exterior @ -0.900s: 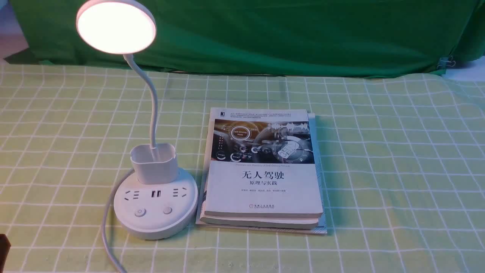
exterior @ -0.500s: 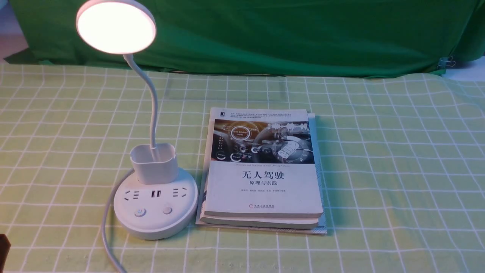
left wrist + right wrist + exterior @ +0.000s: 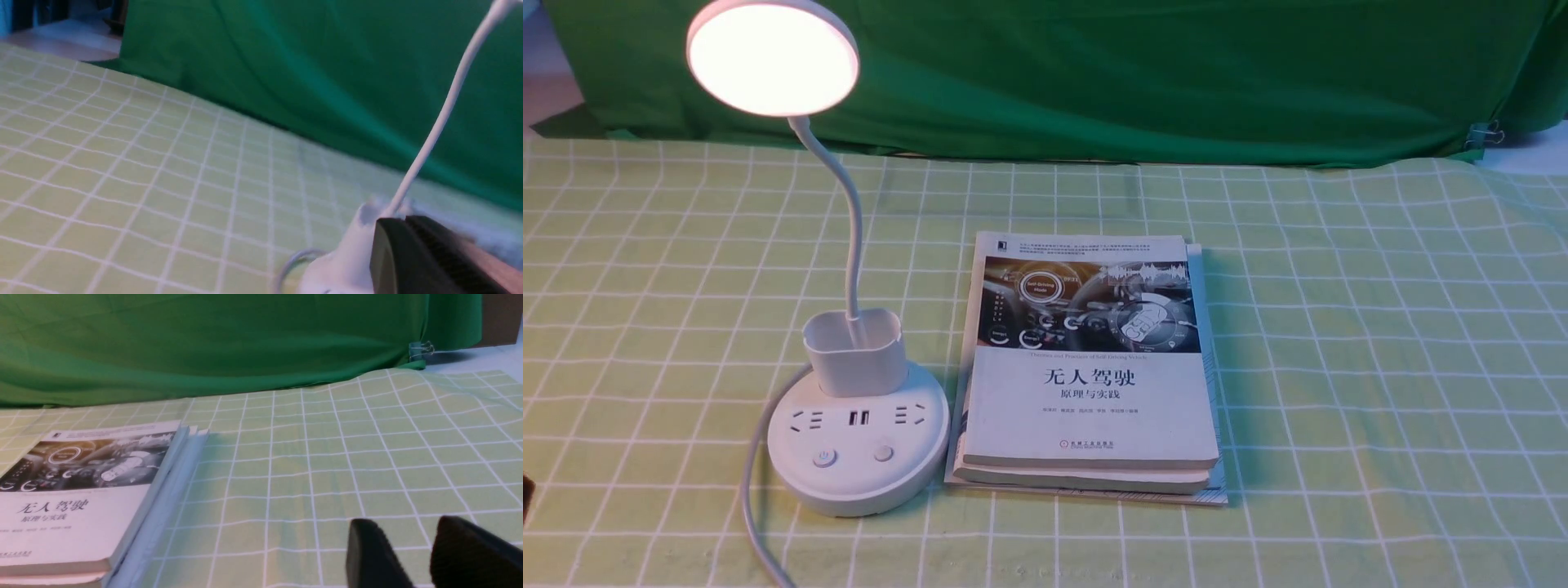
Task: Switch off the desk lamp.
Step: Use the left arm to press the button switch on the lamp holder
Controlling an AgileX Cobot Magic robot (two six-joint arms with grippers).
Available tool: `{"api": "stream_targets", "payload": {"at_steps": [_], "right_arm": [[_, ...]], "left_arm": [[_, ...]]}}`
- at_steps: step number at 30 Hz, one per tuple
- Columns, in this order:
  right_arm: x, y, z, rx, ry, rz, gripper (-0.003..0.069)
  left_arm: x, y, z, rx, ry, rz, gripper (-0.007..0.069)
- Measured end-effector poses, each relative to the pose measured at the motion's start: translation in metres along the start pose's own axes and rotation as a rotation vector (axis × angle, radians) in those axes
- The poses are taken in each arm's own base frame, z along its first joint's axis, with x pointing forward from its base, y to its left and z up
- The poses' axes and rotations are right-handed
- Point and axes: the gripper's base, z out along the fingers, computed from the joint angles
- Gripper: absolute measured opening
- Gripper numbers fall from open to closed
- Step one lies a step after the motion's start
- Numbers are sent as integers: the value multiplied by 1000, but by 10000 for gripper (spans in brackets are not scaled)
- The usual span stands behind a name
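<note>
You are looking at what seems to be a small staged robot test place, perhaps in a lab, although the exact kind of room cannot be told. You can see a desk covered by a green checked cloth (image 3: 1339, 367), and behind it a plain green curtain (image 3: 1135, 82) which has a metal clip (image 3: 1486, 134) at its edge. On the cloth, you find a stack of books (image 3: 1090, 408) about self-driving and a lit desk lamp (image 3: 845, 457).

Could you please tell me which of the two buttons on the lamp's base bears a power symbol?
The left button, farther from the books; the other looks plain.
</note>
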Motion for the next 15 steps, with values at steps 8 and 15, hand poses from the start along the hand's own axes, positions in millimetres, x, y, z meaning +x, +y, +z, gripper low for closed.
{"api": "stream_targets", "payload": {"at_steps": [8, 15], "right_arm": [[0, 0, 0, 0, -1, 0, 239], [0, 0, 0, 0, -1, 0, 239]], "left_arm": [[-11, 0, -1, 16, -125, -230, 1], [-54, -35, 18, -3, 245, -56, 1]]}}
